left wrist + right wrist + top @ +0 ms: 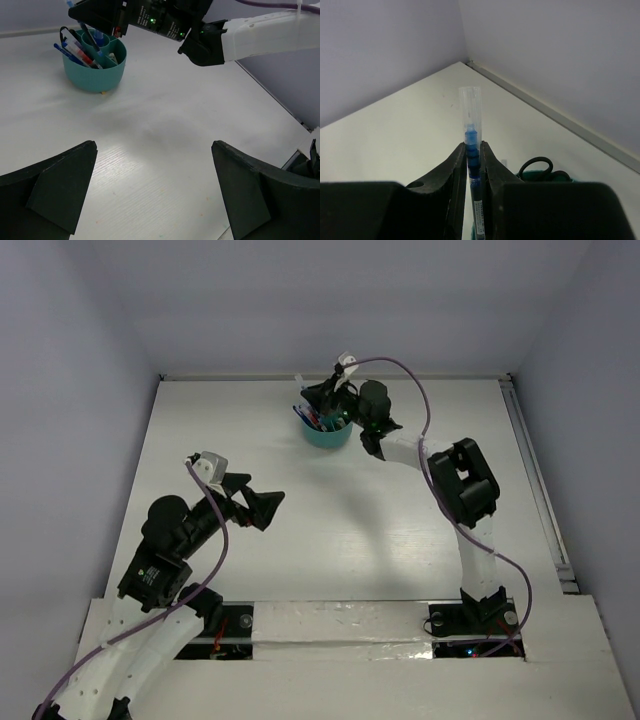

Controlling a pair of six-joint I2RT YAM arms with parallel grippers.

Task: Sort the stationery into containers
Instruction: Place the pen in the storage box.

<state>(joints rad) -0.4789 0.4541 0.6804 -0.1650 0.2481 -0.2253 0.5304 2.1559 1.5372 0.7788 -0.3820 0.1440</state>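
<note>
The round teal cup [328,432] stands at the far middle of the table, with several pens [308,418] leaning in its compartments. It also shows in the left wrist view [95,67], pens [75,49] and black scissor handles inside. My right gripper [328,400] hangs right over the cup. In the right wrist view it [473,146] is shut on a blue pen [472,150] with a clear cap, held along the fingers. My left gripper [255,502] is open and empty over the table's near left; its fingertips [70,170] frame bare table.
White walls close the table on three sides. A rail [535,480] runs along the right edge. My right arm [260,35] stretches across the far side. Black scissor handles [536,166] stick up from the cup's rim [545,174].
</note>
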